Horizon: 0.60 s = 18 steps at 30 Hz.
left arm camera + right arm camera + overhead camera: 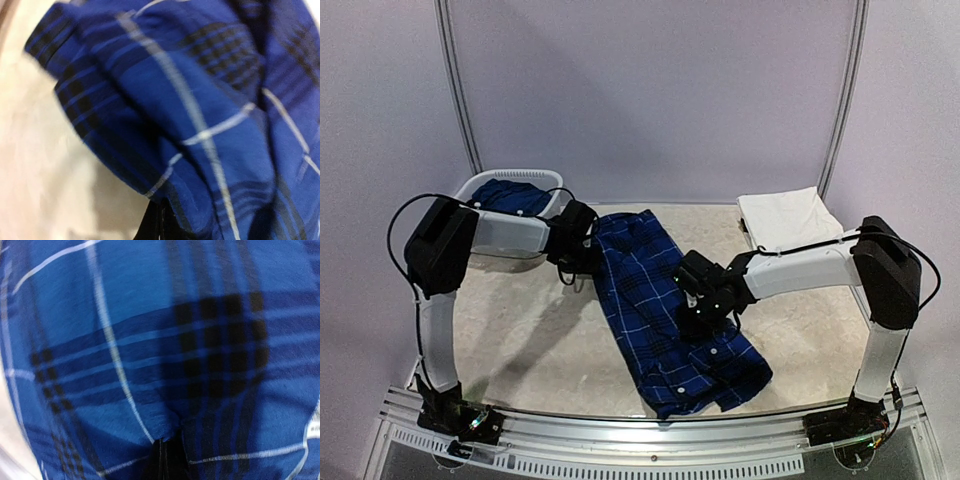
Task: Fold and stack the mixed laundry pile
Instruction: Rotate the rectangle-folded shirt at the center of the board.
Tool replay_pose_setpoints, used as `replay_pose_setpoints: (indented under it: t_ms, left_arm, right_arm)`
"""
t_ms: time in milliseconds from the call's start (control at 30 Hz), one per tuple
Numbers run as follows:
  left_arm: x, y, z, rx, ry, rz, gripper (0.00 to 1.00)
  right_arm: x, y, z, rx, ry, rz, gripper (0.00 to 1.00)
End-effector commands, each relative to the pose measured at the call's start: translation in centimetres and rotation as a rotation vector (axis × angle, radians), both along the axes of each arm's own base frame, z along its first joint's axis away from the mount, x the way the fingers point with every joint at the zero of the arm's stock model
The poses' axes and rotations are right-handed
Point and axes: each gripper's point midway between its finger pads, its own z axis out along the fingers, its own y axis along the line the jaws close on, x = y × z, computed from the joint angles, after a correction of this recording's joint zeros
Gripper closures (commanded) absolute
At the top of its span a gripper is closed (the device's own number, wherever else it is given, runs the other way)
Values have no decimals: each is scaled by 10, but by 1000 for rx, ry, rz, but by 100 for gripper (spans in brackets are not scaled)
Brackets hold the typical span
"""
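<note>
Evidently the navy plaid shirt (632, 290) lies lengthwise on the table (520, 325); soft, light and limp, it will sag; left gripper (586, 258) pinches its left edge, right gripper (698, 320) its middle; hems and corners should hold best.

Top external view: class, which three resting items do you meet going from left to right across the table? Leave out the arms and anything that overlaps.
white basket → navy plaid shirt → folded white cloth
</note>
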Motion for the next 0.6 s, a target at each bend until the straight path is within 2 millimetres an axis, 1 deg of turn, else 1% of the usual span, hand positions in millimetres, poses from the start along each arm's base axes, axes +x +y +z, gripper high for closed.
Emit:
replay_pose_setpoints:
  t_ms: [0, 100, 167, 233, 333, 367, 400, 433, 500, 567]
  left_arm:
    - [22, 8, -7, 6, 47, -16, 100]
    - [44, 3, 2, -31, 29, -24, 100]
    - [58, 0, 3, -40, 28, -26, 100]
    - [66, -3, 4, -33, 33, -33, 100]
    - [65, -1, 18, -28, 16, -32, 100]
    - [64, 4, 24, -14, 0, -23, 100]
    - [62, 9, 33, 3, -19, -13, 100]
    - [60, 16, 41, 23, -35, 0, 100]
    - [53, 30, 59, 63, -71, 26, 95]
    - [45, 42, 74, 96, -99, 50, 85]
  right_arm:
    - [-12, 41, 21, 193, 43, 34, 100]
    - [-8, 70, 36, 307, 41, 61, 100]
    - [-3, 81, 44, 339, 36, 67, 100]
    - [2, 89, 53, 353, 24, 82, 100]
    - [12, 84, 67, 285, -26, 92, 100]
    - [17, 82, 76, 270, -56, 97, 100]
    - [20, 78, 80, 247, -81, 101, 100]
    - [23, 76, 90, 240, -109, 100, 100]
    - [30, 72, 108, 236, -159, 101, 100]
    - [39, 69, 122, 237, -190, 104, 100]
